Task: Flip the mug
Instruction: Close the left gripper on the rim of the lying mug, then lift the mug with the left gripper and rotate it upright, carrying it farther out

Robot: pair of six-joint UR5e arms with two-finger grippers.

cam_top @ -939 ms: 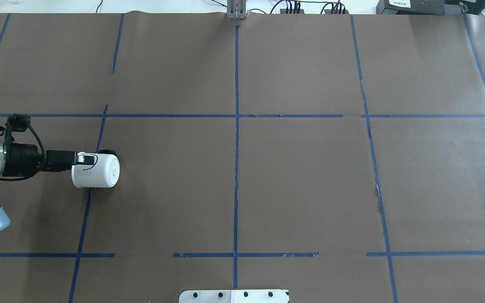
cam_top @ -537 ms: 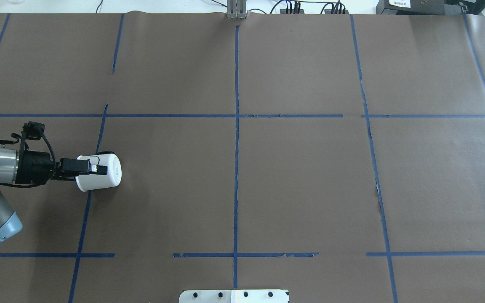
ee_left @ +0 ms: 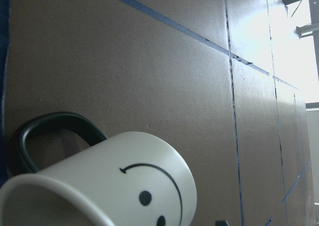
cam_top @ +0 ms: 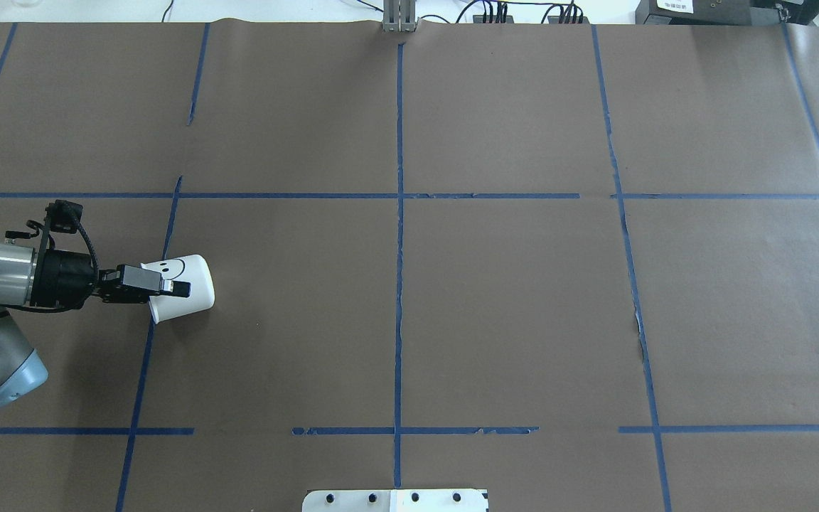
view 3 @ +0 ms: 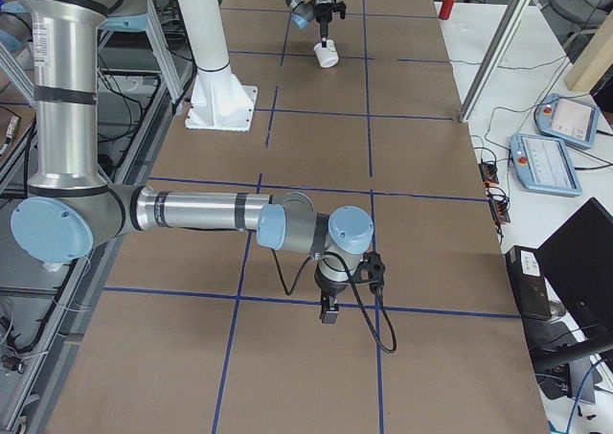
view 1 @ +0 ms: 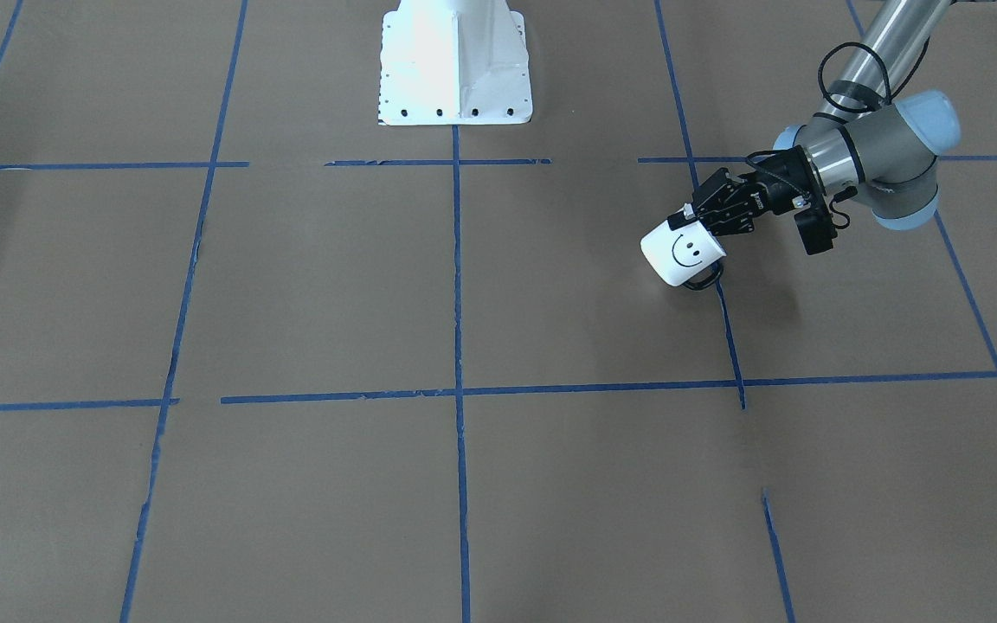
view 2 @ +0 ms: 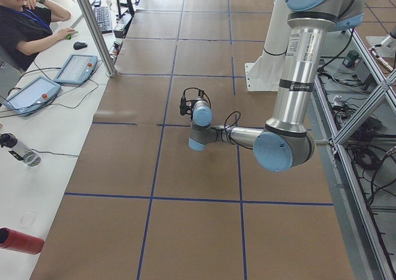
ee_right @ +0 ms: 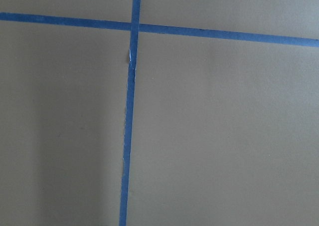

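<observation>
On the left part of the table (cam_top: 509,306), my left gripper (cam_top: 170,289) is closing on the rim of the mug (cam_top: 189,284), with one finger (cam_top: 176,289) lying along the outer wall. I see the mug tilted, its mouth toward the gripper and its bottom toward the right. The smiley face (view 1: 687,251) is turned to the far side, and the dark handle (view 1: 706,279) is low, close by the paper. I cannot tell if the mug touches the paper. It is just right of a blue tape line (cam_top: 145,355) and well apart from the far edge of the table. To its right, a wide stretch of brown paper runs up to the middle tape line (cam_top: 399,284). My right gripper (view 3: 329,314) hangs low over the paper at the right end; if its fingers are apart or together, I cannot tell.
</observation>
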